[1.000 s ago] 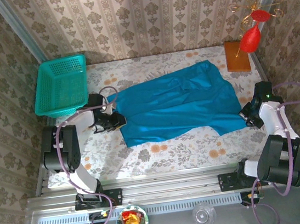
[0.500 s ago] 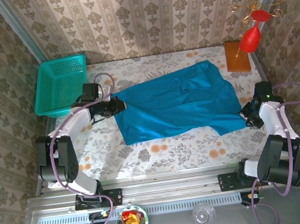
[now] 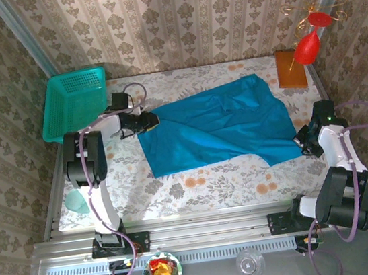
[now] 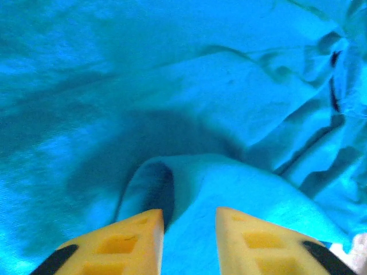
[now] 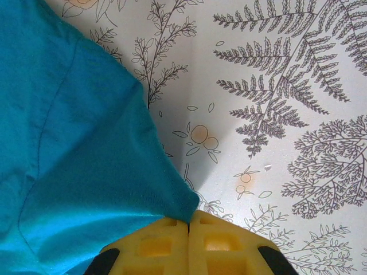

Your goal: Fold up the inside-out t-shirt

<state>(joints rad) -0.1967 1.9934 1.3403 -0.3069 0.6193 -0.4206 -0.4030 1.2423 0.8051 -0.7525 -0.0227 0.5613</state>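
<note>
At the left of the flower-patterned tabletop [image 3: 198, 190]: the left pincer [image 3: 148, 120] sits at the left edge of the plain blue-teal cloth short-sleeved t-shirt [image 3: 217, 130]. Its fingers are a little apart with a hump of cloth between them; gripped or not, cannot tell. Shirt lies spread and rumpled across mid-tabletop. Right: the right pincer [image 5: 189, 226] is closed tight on the shirt's right corner. Progress: judged early, with no neat fold made; sleeves and halves remain. No label, brand or writing readable.

Right of basket [image 3: 75, 108], t-shirt [image 3: 217, 130] on table [image 3: 210, 185]
</note>
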